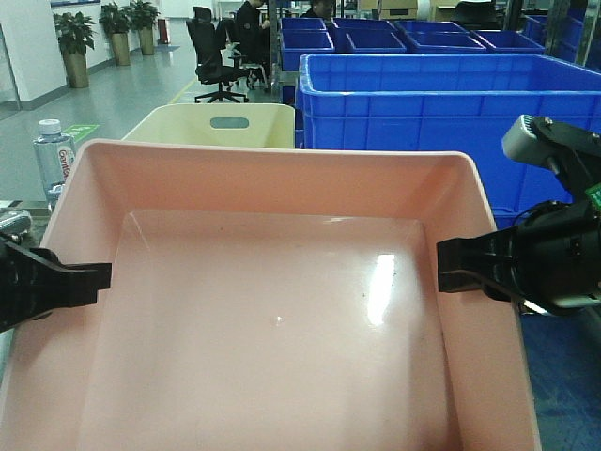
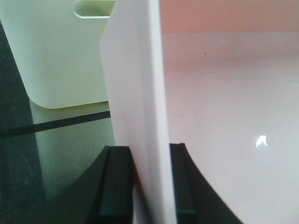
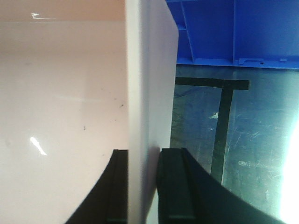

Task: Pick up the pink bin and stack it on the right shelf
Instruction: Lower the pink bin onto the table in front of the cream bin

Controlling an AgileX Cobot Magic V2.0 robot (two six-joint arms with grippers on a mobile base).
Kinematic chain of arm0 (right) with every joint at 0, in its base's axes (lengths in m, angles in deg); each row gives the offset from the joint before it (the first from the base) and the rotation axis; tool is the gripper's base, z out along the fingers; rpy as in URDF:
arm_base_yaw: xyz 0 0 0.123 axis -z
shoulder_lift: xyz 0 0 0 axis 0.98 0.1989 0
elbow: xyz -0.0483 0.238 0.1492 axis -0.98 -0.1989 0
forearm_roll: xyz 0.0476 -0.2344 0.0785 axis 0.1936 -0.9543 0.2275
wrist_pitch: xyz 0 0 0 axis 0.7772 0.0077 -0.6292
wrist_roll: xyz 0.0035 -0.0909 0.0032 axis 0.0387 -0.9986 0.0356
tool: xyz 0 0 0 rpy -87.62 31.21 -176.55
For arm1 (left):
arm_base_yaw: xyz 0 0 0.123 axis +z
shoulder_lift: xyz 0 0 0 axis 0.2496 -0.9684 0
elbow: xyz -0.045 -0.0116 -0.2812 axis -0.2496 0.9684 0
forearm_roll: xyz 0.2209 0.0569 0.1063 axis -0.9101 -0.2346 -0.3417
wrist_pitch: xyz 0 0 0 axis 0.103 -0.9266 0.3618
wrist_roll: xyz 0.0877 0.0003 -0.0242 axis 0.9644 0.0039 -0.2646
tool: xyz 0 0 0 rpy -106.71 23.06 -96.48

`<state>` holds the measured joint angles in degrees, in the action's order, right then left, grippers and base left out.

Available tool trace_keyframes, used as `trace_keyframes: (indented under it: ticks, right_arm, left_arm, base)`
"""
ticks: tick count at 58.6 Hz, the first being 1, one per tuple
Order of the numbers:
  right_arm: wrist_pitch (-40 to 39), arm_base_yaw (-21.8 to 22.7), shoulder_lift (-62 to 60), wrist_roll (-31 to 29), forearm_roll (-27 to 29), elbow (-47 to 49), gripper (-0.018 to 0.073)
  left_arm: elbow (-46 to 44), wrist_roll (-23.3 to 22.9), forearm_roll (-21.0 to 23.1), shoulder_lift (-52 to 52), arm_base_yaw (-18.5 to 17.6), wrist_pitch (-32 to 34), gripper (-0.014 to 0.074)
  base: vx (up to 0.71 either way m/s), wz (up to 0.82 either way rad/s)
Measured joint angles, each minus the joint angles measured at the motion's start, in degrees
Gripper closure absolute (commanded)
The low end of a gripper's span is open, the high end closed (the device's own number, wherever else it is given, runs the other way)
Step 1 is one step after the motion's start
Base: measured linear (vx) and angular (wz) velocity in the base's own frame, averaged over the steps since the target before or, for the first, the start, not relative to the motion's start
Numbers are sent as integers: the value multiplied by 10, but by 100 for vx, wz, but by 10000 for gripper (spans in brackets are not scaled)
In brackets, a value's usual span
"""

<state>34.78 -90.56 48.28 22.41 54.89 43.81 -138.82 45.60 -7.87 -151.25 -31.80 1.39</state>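
Pink bin [image 1: 272, 319]: left pincer [image 1: 101, 278] pinching 9 o'clock wall; right pincer [image 1: 445, 269] pinching 3 o'clock wall; cream bin [image 1: 188, 127], blue crate [image 1: 441, 103] near 12 o'clock rim

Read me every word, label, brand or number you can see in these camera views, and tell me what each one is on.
Water bottle label: red brand lettering, possibly "Ganten", too blurred to be sure.
Green floor marking: too small to read.
Green sticker at the front view's right edge: cut off, unreadable.
Pink bin, cream bin, blue crates: no text visible.
Both wrist views: none.
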Motion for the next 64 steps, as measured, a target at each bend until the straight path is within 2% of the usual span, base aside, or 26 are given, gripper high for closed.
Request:
trace_keyframes:
  ticks: [42,53,64]
  right_arm:
    - [-9,0,10,0,8,0,568]
    - [11,4,79,-7,34,0,567]
    - [1,7,154,-14,51,-1,559]
  left_arm:
    - [0,-1,-2,-6,0,0,598]
    - [0,-16,-20,-61,1,-41,598]
    - [0,-21,-33,-129,5,-41,596]
  base:
    - [0,0]
    - [0,0]
    - [0,0]
